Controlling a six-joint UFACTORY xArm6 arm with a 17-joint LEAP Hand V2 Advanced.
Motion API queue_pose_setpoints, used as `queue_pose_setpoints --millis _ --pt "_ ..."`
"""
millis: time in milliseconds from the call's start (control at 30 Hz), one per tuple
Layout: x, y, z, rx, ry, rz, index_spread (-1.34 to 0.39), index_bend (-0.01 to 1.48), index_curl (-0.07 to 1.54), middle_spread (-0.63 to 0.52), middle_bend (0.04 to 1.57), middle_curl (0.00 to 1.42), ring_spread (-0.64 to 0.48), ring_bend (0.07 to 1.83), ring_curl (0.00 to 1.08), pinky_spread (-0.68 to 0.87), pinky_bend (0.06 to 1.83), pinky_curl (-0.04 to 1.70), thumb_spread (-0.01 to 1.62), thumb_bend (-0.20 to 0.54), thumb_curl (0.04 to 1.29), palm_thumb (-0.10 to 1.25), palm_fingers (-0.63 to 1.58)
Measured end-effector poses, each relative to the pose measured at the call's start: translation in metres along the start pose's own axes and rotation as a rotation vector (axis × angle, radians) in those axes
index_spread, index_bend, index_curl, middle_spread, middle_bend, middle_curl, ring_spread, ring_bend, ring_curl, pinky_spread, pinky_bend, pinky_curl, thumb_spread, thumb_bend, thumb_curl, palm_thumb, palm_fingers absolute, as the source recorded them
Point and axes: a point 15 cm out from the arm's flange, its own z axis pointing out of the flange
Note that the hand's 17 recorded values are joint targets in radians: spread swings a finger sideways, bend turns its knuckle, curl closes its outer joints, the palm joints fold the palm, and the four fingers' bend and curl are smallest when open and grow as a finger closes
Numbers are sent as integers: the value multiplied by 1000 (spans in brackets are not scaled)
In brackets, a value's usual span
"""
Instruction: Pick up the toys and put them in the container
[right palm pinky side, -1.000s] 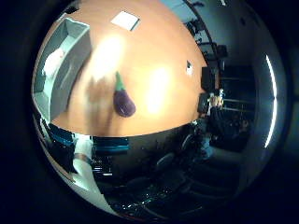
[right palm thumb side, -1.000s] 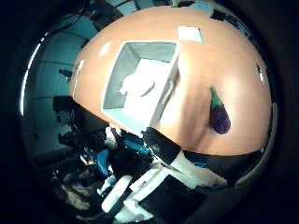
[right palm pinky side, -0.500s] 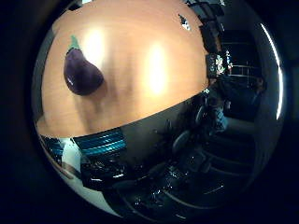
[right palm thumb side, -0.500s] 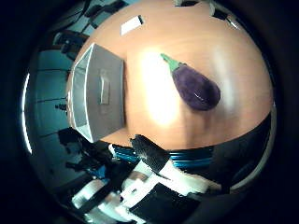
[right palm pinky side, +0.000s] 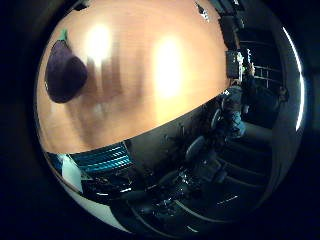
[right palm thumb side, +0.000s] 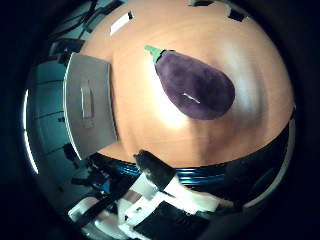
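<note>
A plush-looking purple eggplant (right palm thumb side: 196, 88) lies on the wooden worktop (right palm thumb side: 150, 120) near the grey container (right palm thumb side: 90, 111); likely light and soft, best grasped around its fat middle. Finger state cannot be told.

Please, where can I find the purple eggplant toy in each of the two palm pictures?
Little finger side palm view: eggplant toy near the picture's edge, on the wooden table.
Thumb side palm view: large, near the middle, beside the grey container.
Shared landmark: the table's front edge.
</note>
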Motion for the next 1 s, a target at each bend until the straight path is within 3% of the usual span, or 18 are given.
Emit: queue_pose_setpoints --millis 267,600,767,867,900,1000 --pt "-1 -5 23 -18 -3 -5 -205 174 322 65 225 349 154 302 216 450 255 270 1025 -25 268 286 345" --pt "-18 -8 50 -31 -16 -35 -225 170 306 -57 310 380 32 377 239 417 225 266 1020 -24 276 333 428" --pt "-26 -9 63 -13 -17 -50 -255 182 313 -132 380 408 -62 491 264 367 201 248 1027 -15 287 409 575" --pt "-26 -12 62 0 -11 -53 -315 207 342 -214 475 458 -168 590 298 205 218 233 1054 0 310 547 751" --pt "-25 -12 61 3 -9 -54 -351 226 350 -246 522 480 -214 628 304 110 249 224 1068 22 326 630 900" --pt "-24 -17 56 27 -1 -52 -430 336 444 -313 635 563 -292 778 394 -204 506 312 1071 30 356 774 1220"
